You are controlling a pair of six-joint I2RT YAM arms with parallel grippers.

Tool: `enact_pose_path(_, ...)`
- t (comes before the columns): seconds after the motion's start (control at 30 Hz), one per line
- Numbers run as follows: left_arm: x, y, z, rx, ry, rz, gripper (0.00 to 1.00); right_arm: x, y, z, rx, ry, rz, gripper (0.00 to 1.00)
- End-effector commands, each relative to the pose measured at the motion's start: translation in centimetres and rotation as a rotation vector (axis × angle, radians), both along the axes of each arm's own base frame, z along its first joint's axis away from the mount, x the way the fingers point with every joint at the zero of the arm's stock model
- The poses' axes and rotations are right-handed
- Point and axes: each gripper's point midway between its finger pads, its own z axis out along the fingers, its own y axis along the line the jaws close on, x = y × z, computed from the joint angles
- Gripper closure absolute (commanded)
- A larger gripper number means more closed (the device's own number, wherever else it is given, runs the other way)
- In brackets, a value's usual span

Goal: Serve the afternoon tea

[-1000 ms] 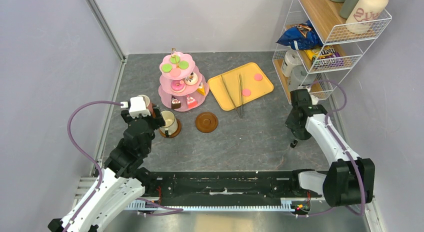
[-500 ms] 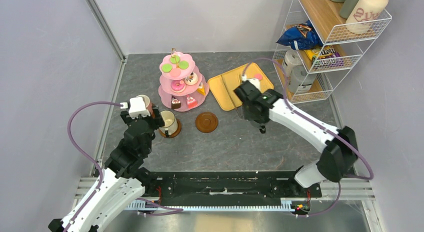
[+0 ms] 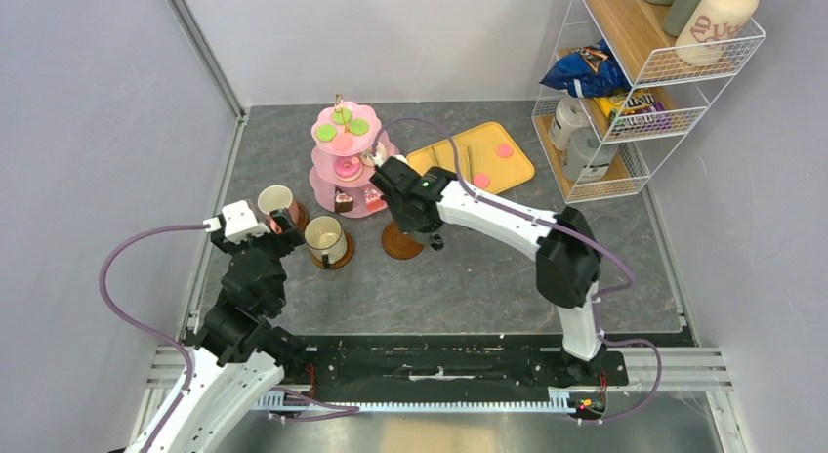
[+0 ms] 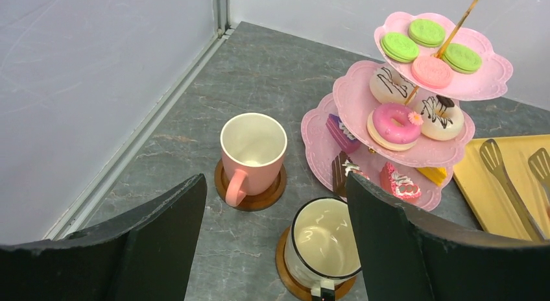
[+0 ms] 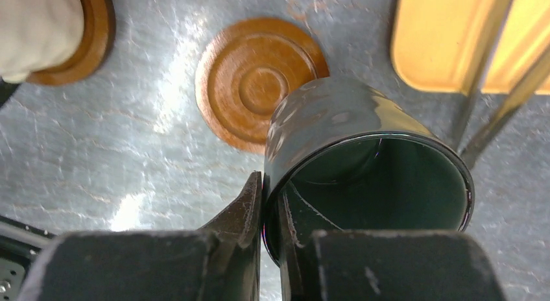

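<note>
Nearest, at the lower left of the top view, the left claw (image 4: 275, 184) stands wide open and holds nothing, poised above the table (image 4: 194, 100) just short of two mugs. Beyond it the cream mug (image 4: 322, 239) sits upright on a brown saucer (image 4: 288, 283), its handle toward the near edge. A little farther left, the pink mug (image 4: 253, 142) stands upright on a second saucer (image 4: 271, 194), its handle also pointing toward the near edge.

To their right, the right claw (image 5: 269, 197) pinches the rim of a dark mug (image 5: 350, 119), one finger outside the wall and one inside. That mug's mouth faces the wrist camera, its axis tilted, with the base over the lower right edge of the empty saucer (image 5: 250, 80). Whether they touch I cannot tell.

Behind rises the pink three-tier stand (image 4: 483, 87), with green macarons (image 4: 400, 47) on top, donuts (image 4: 394, 124) in the middle and cake wedges (image 4: 342, 132) below. Farther right lies the yellow tray (image 4: 480, 197), with tongs (image 4: 495, 155) crosswise on it.
</note>
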Motion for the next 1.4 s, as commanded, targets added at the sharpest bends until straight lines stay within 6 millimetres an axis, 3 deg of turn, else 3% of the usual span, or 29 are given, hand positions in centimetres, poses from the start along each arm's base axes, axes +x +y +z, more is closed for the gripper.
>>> enact_pose_path(0.0, 0.2, 0.4, 0.8, -0.018, -0.04, 0.029, 0.14, 2.4, 2.9, 1.6, 0.04, -0.048, -0.031, 1.0)
enact_pose_path(0.17, 0.3, 0.4, 0.8, -0.02, -0.04, 0.024, 0.15, 2.7, 4.7, 0.3, 0.005, -0.062, -0.025, 1.0)
enact_pose_path(0.73, 0.5, 0.1, 0.7, -0.024, -0.038, 0.005, 0.15, 1.4, 6.4, -2.7, -0.061, 0.011, 0.001, 0.98)
enact_pose_path(1.13, 0.6, -0.1, 0.6, -0.024, -0.035, -0.006, 0.16, 0.4, 7.1, -2.6, -0.043, 0.057, 0.015, 0.95)
enact_pose_path(1.27, 0.6, -0.1, 0.6, -0.023, -0.035, -0.007, 0.16, 0.5, 7.1, -2.8, -0.048, 0.055, 0.015, 0.89)
enact_pose_path(1.37, 0.6, -0.1, 0.7, -0.024, -0.035, -0.008, 0.16, 0.7, 7.1, -2.9, -0.055, 0.046, 0.013, 0.75)
